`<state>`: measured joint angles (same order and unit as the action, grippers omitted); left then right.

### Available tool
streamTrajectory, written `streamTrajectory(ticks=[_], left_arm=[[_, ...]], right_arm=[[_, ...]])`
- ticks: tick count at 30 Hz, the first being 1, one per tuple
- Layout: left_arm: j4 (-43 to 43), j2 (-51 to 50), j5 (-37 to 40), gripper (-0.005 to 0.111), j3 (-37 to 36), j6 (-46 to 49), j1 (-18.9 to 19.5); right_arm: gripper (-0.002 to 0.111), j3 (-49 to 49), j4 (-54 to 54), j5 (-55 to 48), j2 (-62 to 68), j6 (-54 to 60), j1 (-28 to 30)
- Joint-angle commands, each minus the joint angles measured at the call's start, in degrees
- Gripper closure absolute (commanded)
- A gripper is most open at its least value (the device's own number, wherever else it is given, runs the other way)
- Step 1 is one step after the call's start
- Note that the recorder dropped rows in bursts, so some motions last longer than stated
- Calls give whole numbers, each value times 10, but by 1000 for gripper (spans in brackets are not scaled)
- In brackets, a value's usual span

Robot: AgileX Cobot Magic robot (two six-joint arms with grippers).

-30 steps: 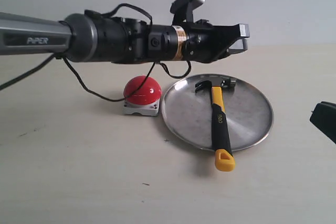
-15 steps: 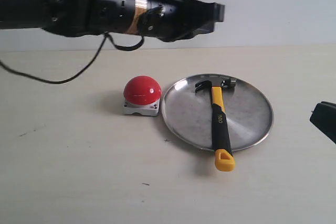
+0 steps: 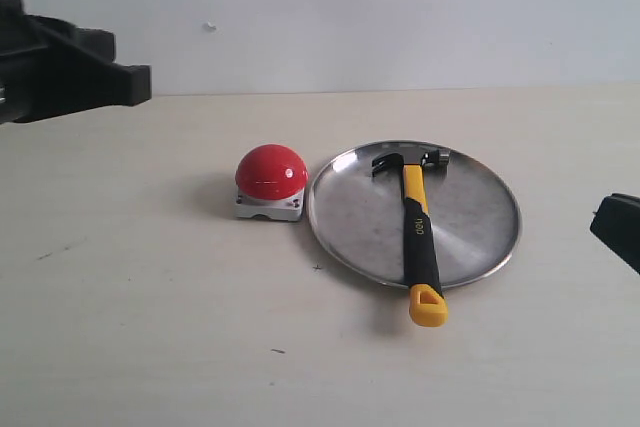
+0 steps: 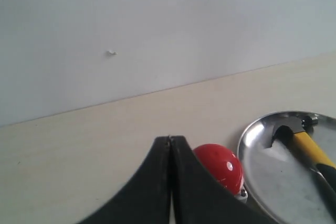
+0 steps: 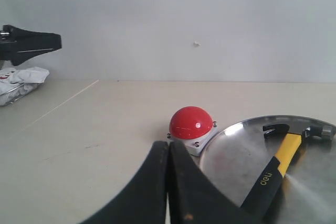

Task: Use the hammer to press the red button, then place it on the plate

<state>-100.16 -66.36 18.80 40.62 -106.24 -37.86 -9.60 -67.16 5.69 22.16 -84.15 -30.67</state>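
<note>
The hammer [image 3: 418,232] lies on the plate [image 3: 475,207], dark head toward the far rim, yellow looped tip hanging over the near rim. The red button [image 3: 271,172] stands just left of the plate. My left gripper [image 3: 138,85] hovers at the far left, high above the table, shut and empty. In the left wrist view its tips [image 4: 170,139] meet, with the button [image 4: 219,165], plate [image 4: 262,169] and hammer [image 4: 308,149] beyond. My right gripper [image 5: 168,144] is shut and empty, raised at the right edge [image 3: 620,227], facing the button [image 5: 191,123] and hammer [image 5: 275,171].
A white cloth [image 5: 21,80] lies far off at the table's side in the right wrist view. The left gripper [image 5: 34,43] shows there too, up in the air. A pale wall backs the table.
The left arm has drawn back from above the plate to the far left, and its fingers, apart a second ago, are now together. Hammer, button, plate and right gripper have not moved.
</note>
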Motion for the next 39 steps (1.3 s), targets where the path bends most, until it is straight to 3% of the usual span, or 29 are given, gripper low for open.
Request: streamTrajectory(ticks=[1,5,8,9,10,11,13,14,15,16,19,25,27,32,35,39], left_arm=[[2,83,-18,107,-57,11,1],[2,154,-40,107,-102,11,1],[6,240,-106,107,-148,15,1],[70,257,-107,107,-158,50,1],[270,286,-101,107,-175,249,1],[390,300,-100,107,-184,393,1],[867,339,-137,107,-214,941,1],[1021,351,-171,107,-232,1094,1],[1106,360,-212,107,-254,1210,1],[1168,365,-242,107,-269,1243,1],[1202,370,-283,107,-308,1247,1],[1201,394,-239,107,-338,1250,12],[1201,406,-224,107,-349,1246,46],[1232,461,-172,107,-380,1208,199],[1247,509,-140,107,-393,1156,271],[1247,565,-103,107,-406,1155,346]], right_arm=[[108,2,0,2,-2,1,0],[108,2,0,2,-2,1,0],[108,2,0,2,-2,1,0],[108,2,0,2,-2,1,0],[108,2,0,2,-2,1,0],[108,2,0,2,-2,1,0],[108,2,0,2,-2,1,0],[108,2,0,2,-2,1,0],[108,2,0,2,-2,1,0],[108,2,0,2,-2,1,0],[108,2,0,2,-2,1,0],[108,2,0,2,-2,1,0],[108,2,0,2,-2,1,0],[108,2,0,3,-2,1,0],[108,2,0,3,-2,1,0],[108,2,0,3,-2,1,0]])
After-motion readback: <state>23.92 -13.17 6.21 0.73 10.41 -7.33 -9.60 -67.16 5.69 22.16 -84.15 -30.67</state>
